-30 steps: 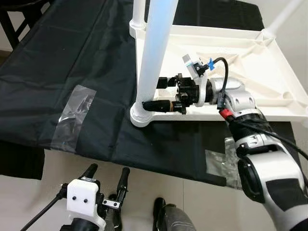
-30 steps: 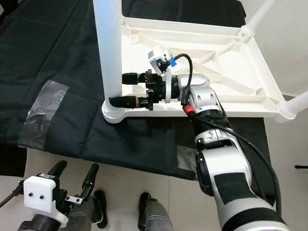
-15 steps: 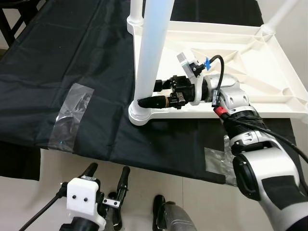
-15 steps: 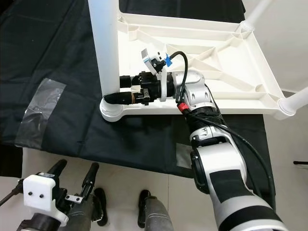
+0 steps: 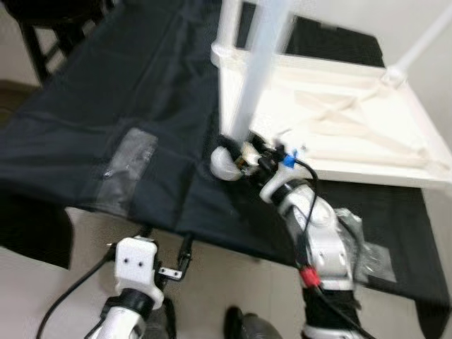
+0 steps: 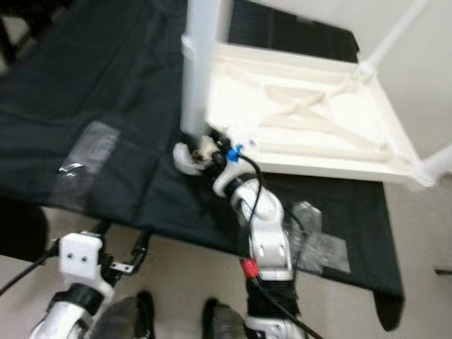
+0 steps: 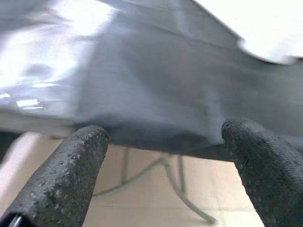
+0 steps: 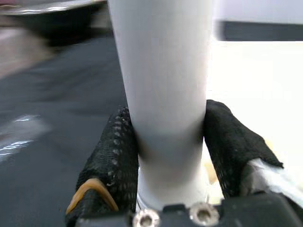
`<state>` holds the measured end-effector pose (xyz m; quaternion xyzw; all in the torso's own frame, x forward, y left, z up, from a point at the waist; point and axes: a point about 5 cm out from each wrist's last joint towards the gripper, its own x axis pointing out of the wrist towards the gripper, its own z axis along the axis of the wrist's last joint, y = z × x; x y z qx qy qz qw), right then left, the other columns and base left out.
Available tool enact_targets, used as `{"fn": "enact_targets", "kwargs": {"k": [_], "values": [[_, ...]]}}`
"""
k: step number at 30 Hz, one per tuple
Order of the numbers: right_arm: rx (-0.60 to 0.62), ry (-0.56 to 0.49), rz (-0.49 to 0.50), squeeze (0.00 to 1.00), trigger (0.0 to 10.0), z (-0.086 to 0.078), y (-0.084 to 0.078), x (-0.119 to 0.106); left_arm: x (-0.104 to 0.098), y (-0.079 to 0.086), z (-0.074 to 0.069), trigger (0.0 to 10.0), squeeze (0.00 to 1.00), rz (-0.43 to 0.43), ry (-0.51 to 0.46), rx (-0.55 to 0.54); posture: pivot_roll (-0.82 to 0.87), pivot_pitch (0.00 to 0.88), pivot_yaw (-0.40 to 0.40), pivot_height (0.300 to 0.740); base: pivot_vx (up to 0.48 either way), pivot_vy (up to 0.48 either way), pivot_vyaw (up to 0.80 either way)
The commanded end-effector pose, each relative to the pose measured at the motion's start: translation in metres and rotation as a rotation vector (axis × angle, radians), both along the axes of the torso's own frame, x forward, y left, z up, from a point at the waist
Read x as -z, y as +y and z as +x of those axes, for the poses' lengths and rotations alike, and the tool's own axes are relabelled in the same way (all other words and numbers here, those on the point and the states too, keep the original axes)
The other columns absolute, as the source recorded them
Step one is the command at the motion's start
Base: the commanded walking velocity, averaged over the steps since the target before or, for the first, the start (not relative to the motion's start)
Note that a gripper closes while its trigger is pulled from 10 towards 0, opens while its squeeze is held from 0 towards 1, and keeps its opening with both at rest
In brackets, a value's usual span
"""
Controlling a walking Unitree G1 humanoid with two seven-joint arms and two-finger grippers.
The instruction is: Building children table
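Your right gripper (image 8: 166, 156) was clamped around the base of a white table leg (image 5: 261, 67), one black finger (image 8: 111, 165) pressed on each side of it, just above the round socket where that leg met the near corner of the upturned white tabletop (image 5: 367, 134). The tabletop lay underside up on a black sheet (image 5: 120, 106) spread over a work table, with a patch of clear tape (image 5: 127, 162) on the sheet well apart from that corner. Your left gripper (image 7: 165, 156) hung low near the sheet's front edge, away from the tabletop, its two fingers (image 7: 71, 175) spread apart and holding nothing.
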<state>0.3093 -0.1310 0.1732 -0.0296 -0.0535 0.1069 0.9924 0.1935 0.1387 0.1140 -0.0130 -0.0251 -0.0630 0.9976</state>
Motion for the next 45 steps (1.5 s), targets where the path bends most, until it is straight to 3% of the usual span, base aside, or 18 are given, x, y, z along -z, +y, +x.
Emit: {"fn": "enact_targets", "kwargs": {"k": [1, 2, 3, 6, 7, 8, 12, 13, 14, 15, 22, 24, 28, 36, 37, 40, 41, 45], "values": [[0.076, 0.226, -0.061, 0.00, 0.0, -0.001, -0.011, 0.054, 0.010, 0.000, 0.005, 10.0, 0.00, -0.012, 0.024, 0.006, 0.07, 0.101, -0.163, 0.740, 0.000, 0.000, 0.00], [0.076, 0.226, -0.061, 0.00, 0.0, -0.001, -0.011, 0.054, 0.010, 0.000, 0.005, 10.0, 0.00, -0.012, 0.024, 0.006, 0.07, 0.101, -0.163, 0.740, 0.000, 0.000, 0.00], [0.027, 0.205, -0.032, 0.00, 0.0, 0.011, 0.009, 0.043, 0.014, 0.004, 0.015, 10.0, 0.00, -0.010, 0.024, 0.002, 0.07, 0.070, -0.163, 0.740, 0.000, 0.000, 0.00], [-0.017, 0.206, 0.000, 0.00, 0.0, 0.013, 0.024, 0.037, 0.016, 0.007, 0.022, 10.0, 0.00, -0.003, 0.021, -0.007, 0.07, 0.057, -0.156, 0.740, 0.000, 0.000, 0.00], [-0.054, 0.221, 0.000, 0.00, 2.4, 0.012, 0.029, 0.037, 0.016, 0.009, 0.024, 10.0, 0.00, 0.001, 0.020, -0.010, 0.07, 0.057, -0.156, 0.740, 0.000, 0.000, 0.00], [-0.060, 0.229, 0.013, 0.00, 10.0, 0.006, 0.036, 0.036, 0.017, 0.010, 0.026, 10.0, 0.00, 0.004, 0.019, -0.011, 0.07, 0.050, -0.150, 0.740, 0.000, 0.000, 0.00], [-0.134, 0.247, 0.033, 0.00, 10.0, -0.005, 0.053, 0.033, 0.019, 0.011, 0.031, 10.0, 0.00, 0.011, 0.018, -0.002, 0.06, 0.048, -0.133, 0.740, 0.000, 0.000, 0.00], [-0.162, 0.234, 0.035, 0.47, 10.0, -0.007, 0.053, 0.030, 0.020, 0.012, 0.031, 10.0, 0.00, 0.010, 0.019, 0.001, 0.06, 0.048, -0.133, 0.740, 0.000, 0.000, 0.00], [-0.162, 0.234, 0.035, 0.47, 10.0, -0.007, 0.053, 0.030, 0.020, 0.012, 0.031, 10.0, 0.00, 0.010, 0.019, 0.001, 0.06, 0.048, -0.133, 0.740, 0.000, 0.000, 0.00], [-0.200, 0.227, 0.033, 1.00, 10.0, -0.007, 0.053, 0.028, 0.021, 0.012, 0.031, 10.0, 0.00, 0.009, 0.019, 0.003, 0.06, 0.052, -0.131, 0.740, 0.000, 0.000, 0.00], [-0.253, 0.183, 0.060, 1.00, 10.0, 0.001, 0.033, 0.013, 0.022, 0.011, 0.028, 10.0, 0.00, 0.004, 0.010, 0.010, 0.06, 0.066, -0.131, 0.740, 0.000, 0.000, 0.00], [-0.286, 0.145, 0.045, 1.00, 10.0, 0.008, 0.018, -0.003, 0.022, 0.009, 0.026, 10.0, 0.00, 0.001, 0.008, 0.013, 0.06, 0.075, -0.133, 0.740, 0.000, 0.000, 0.00], [-0.428, 0.118, 0.035, 1.00, 10.0, 0.009, 0.011, -0.019, 0.022, 0.007, 0.023, 10.0, 0.00, -0.002, 0.003, 0.015, 0.06, 0.085, -0.136, 0.740, 0.000, 0.000, 0.00], [-0.865, 0.055, -0.188, 1.00, 10.0, 0.011, -0.019, -0.058, 0.017, 0.001, 0.012, 10.0, 0.00, -0.009, -0.005, 0.020, 0.08, 0.140, -0.149, 0.740, 0.000, 0.000, 0.00], [-0.943, 0.059, -0.190, 0.77, 10.0, 0.013, -0.019, -0.062, 0.016, 0.000, 0.010, 10.0, 0.00, -0.010, -0.007, 0.020, 0.08, 0.152, -0.150, 0.740, 0.000, 0.000, 0.00], [-0.992, 0.060, -0.184, 0.77, 10.0, 0.014, -0.018, -0.065, 0.015, -0.001, 0.009, 10.0, 0.00, -0.011, -0.008, 0.020, 0.08, 0.152, -0.150, 0.740, 0.000, 0.000, 0.00], [-1.029, 0.071, -0.172, 0.00, 10.0, 0.018, -0.019, -0.068, 0.014, -0.002, 0.007, 10.0, 0.00, -0.011, -0.009, 0.020, 0.09, 0.167, -0.156, 0.740, 0.000, 0.000, 0.00], [-1.181, 0.111, -0.174, 0.00, 10.0, 0.034, -0.018, -0.080, 0.009, -0.004, -0.004, 10.0, 0.00, -0.014, -0.013, 0.018, 0.11, 0.208, -0.163, 0.740, 0.000, 0.000, 0.00]]}}
